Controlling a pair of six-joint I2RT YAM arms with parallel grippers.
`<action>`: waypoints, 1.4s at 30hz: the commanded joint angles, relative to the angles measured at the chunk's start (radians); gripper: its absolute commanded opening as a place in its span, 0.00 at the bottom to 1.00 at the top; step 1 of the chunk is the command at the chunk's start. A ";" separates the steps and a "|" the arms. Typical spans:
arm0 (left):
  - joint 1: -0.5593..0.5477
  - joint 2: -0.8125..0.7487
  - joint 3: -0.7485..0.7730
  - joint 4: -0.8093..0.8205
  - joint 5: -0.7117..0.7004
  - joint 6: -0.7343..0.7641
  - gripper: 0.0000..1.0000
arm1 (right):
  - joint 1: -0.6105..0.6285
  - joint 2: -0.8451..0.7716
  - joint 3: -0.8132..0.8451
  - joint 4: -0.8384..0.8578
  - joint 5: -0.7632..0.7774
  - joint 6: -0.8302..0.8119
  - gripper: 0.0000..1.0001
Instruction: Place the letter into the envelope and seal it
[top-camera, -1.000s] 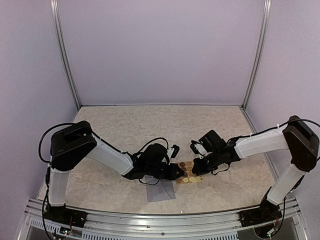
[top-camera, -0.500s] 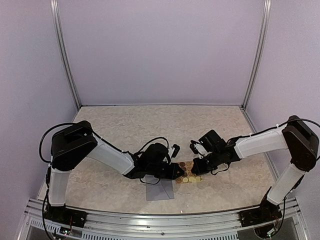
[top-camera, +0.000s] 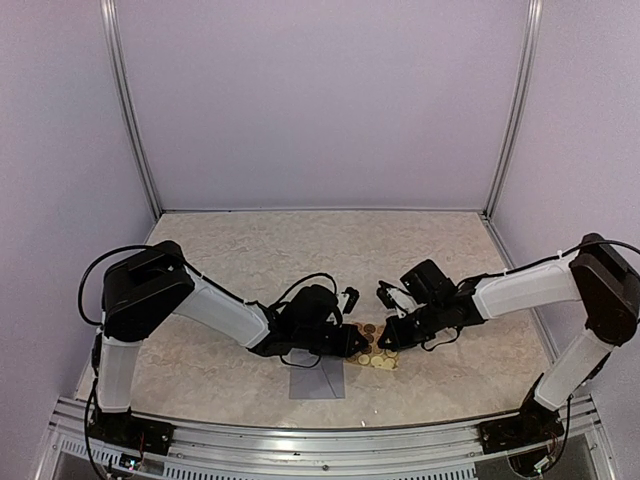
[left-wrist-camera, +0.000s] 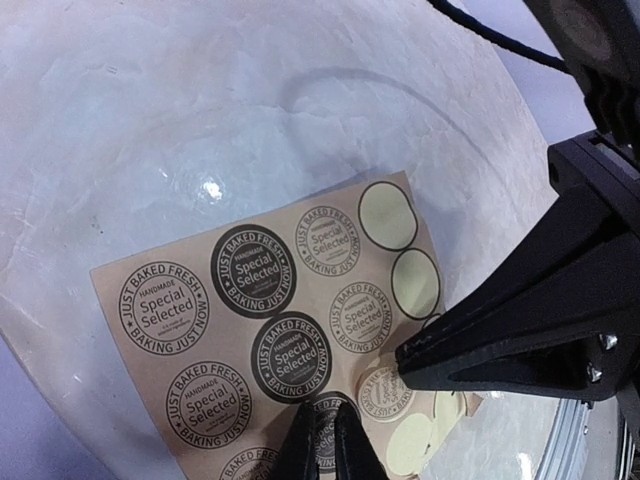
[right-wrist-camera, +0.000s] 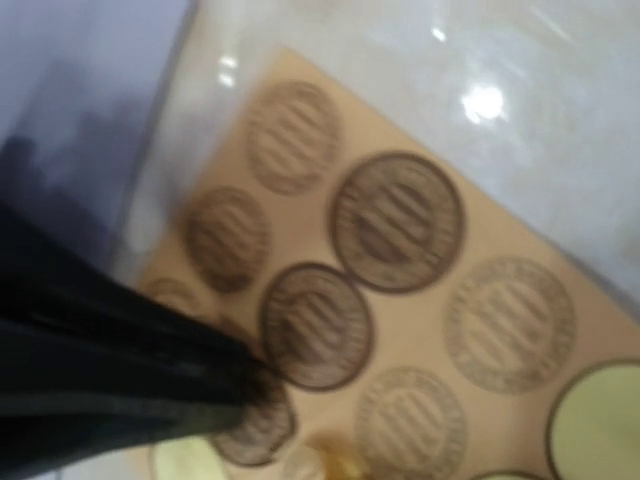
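Note:
The grey-lavender envelope (top-camera: 318, 381) lies flat near the table's front edge. The letter is out of view. Just behind and to the right lies a tan sheet of round stickers (top-camera: 375, 346) (left-wrist-camera: 250, 320) (right-wrist-camera: 420, 300). My left gripper (top-camera: 351, 343) (left-wrist-camera: 325, 440) is shut, its thin tips set on a dark sticker (left-wrist-camera: 337, 412) near the sheet's middle. My right gripper (top-camera: 385, 339) (left-wrist-camera: 402, 360) (right-wrist-camera: 250, 385) is shut too. Its tip rests on a pale sticker (left-wrist-camera: 383, 392) beside the left tips. The right wrist view is blurred.
Several blank pale rounds (left-wrist-camera: 388, 214) mark the sheet where stickers are gone. The marbled tabletop (top-camera: 300, 250) stretches behind both arms to the lavender walls. A metal rail (top-camera: 300, 435) runs along the front edge.
The right gripper and the sticker sheet have shifted slightly left, toward the envelope. The left jaws closed a little further.

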 joint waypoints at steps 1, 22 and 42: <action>0.002 0.029 0.018 -0.050 -0.015 -0.004 0.07 | -0.007 -0.038 -0.013 0.043 -0.035 -0.006 0.00; 0.033 -0.184 -0.023 -0.048 -0.067 0.072 0.23 | -0.006 -0.245 -0.015 -0.059 0.073 0.038 0.00; 0.099 -0.055 0.062 -0.238 -0.165 0.262 0.27 | -0.007 -0.306 -0.035 -0.067 0.073 0.065 0.00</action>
